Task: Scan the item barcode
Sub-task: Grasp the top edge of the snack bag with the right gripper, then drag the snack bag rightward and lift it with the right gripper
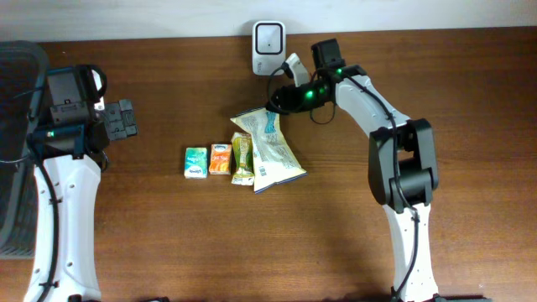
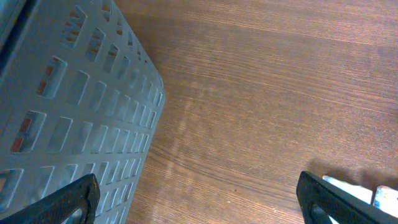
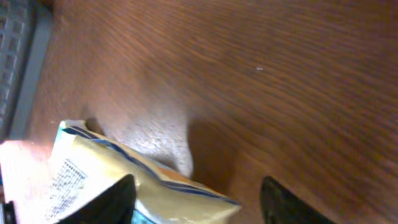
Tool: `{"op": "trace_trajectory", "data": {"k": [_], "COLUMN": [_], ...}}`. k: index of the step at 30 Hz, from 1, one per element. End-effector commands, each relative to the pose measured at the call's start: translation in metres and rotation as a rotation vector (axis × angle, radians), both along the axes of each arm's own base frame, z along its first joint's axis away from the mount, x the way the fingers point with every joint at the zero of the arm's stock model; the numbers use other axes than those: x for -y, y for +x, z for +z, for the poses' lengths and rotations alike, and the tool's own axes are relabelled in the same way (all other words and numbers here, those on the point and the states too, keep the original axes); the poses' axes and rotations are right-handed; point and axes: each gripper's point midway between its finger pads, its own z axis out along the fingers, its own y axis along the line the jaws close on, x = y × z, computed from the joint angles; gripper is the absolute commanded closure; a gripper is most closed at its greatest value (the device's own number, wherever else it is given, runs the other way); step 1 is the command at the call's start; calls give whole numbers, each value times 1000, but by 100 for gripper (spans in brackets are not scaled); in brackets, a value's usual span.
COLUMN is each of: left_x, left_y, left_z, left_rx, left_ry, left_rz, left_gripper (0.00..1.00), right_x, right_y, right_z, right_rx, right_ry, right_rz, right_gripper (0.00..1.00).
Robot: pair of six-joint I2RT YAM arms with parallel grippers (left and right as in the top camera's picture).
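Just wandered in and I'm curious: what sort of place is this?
Probably a test bench staged as a shop checkout: a white scanner at the far edge of the wooden table, a row of small snack packets, and a grey mesh basket at the left.

I see a brown wooden counter (image 1: 168,243). Center frame, a row lying on it: green box (image 1: 195,162), orange box (image 1: 221,158), slim yellow packet (image 1: 242,159), big snack bag (image 1: 270,151). White scanner (image 1: 268,38) top center, grey basket (image 1: 13,151) at the left edge.
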Motion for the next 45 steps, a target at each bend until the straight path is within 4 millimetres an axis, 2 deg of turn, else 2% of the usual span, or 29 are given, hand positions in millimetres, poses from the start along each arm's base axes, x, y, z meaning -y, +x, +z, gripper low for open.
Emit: {"op": "trace_trajectory", "data": {"k": [1, 2, 3, 6, 9, 11, 13, 14, 15, 17, 19, 20, 22, 24, 26, 29, 31, 32, 34, 36, 41, 45], "left_x": [-2, -2, -2, -2, -2, -2, -2, -2, -2, -2, -2, -2, -2, -2, -2, -2, -2, -2, -2, -2, -2, -2], "left_y": [-2, -2, -2, -2, -2, -2, -2, -2, -2, -2, -2, -2, -2, -2, -2, -2, -2, -2, -2, -2, -2, -2], "left_z": [10, 10, 10, 10, 10, 10, 10, 10, 10, 10, 10, 10, 10, 10, 10, 10, 10, 10, 10, 10, 10, 10], "left_rx": [30, 29, 29, 29, 29, 29, 29, 29, 29, 29, 30, 29, 29, 29, 29, 29, 30, 29, 29, 30, 29, 29], "left_ry": [2, 1, 1, 1, 1, 1, 1, 2, 1, 1, 2, 1, 1, 1, 1, 1, 2, 1, 1, 2, 1, 1], "left_rz": [17, 17, 17, 17, 17, 17, 17, 17, 17, 17, 17, 17, 17, 17, 17, 17, 17, 17, 17, 17, 17, 17], "left_gripper": [1, 1, 1, 1, 1, 1, 1, 1, 1, 1, 1, 1, 1, 1, 1, 1, 1, 1, 1, 1, 1, 1], "right_x": [-17, -17, -11, 12, 47, 82, 133, 167, 190, 225, 253, 256, 256, 253, 245, 242, 244, 244, 235, 212, 181, 163], "right_y": [-9, -10, -13, -11, -5, 1, 1, -9, -24, -61, -105, -118, -131, -130, -117, -94, -69, -60, -48, -46, -53, -54], "right_z": [1, 0, -2, -4, 3, 13, 14, 13, 12, 8, 6, 9, 15, 22, 33, 52, 69, 71, 70, 68, 27, 5], "right_rx": [2, -6, -31, -79, -116, -145, -230, -303, -367, -516, -667, -701, -727, -702, -610, -462, -319, -267, -197, -150, -174, -192], "right_ry": [-2, -4, -12, -23, -30, -42, -136, -219, -279, -404, -539, -560, -566, -563, -541, -538, -537, -534, -483, -355, -293, -301], "right_rz": [42, 42, 34, -7, -78, -159, -325, -423, -468, -515, -506, -460, -397, -352, -290, -233, -213, -206, -161, -54, 88, 132], "right_gripper": [63, 72, 96, 96, 96, 96, 96, 96, 96, 95, 83, 81, 76, 69, 62, 38, 10, 0, 1, 1, 1, 1]}}
